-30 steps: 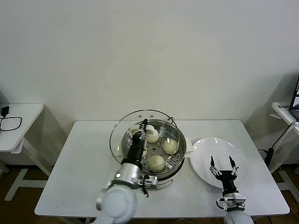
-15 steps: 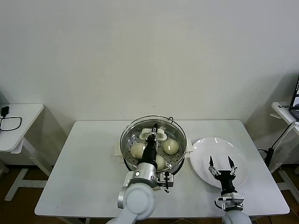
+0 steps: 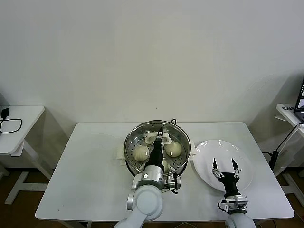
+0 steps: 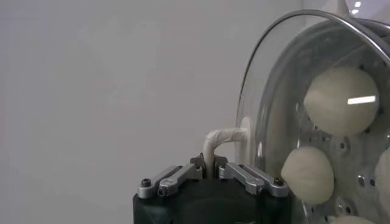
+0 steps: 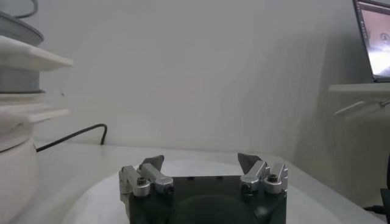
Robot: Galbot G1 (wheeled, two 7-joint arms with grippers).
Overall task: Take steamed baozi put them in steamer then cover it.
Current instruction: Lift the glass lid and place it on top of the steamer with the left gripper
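Observation:
The steamer (image 3: 130,160), a shiny steel pot with a perforated tray, stands at the middle of the white table. Steamed baozi lie inside; one (image 3: 140,153) shows on the left and one (image 3: 174,148) on the right, with others partly hidden behind my left arm. My left gripper (image 3: 160,136) is shut on the white handle (image 4: 220,136) of the round glass lid (image 4: 259,115), holding it over the pot's mouth. Through the glass the wrist view shows baozi (image 4: 340,101) on the tray. My right gripper (image 3: 225,167) stands open above the bare white plate (image 3: 209,148).
The plate lies right of the steamer, near the table's front right. A small side table (image 3: 21,124) with a black cable stands at the far left. Another stand (image 3: 289,112) with a laptop is at the far right.
My left gripper has carried the lid to the right from beside the pot's left rim, and lowered it from a tilt until it lies level over the steamer. The right arm has not moved.

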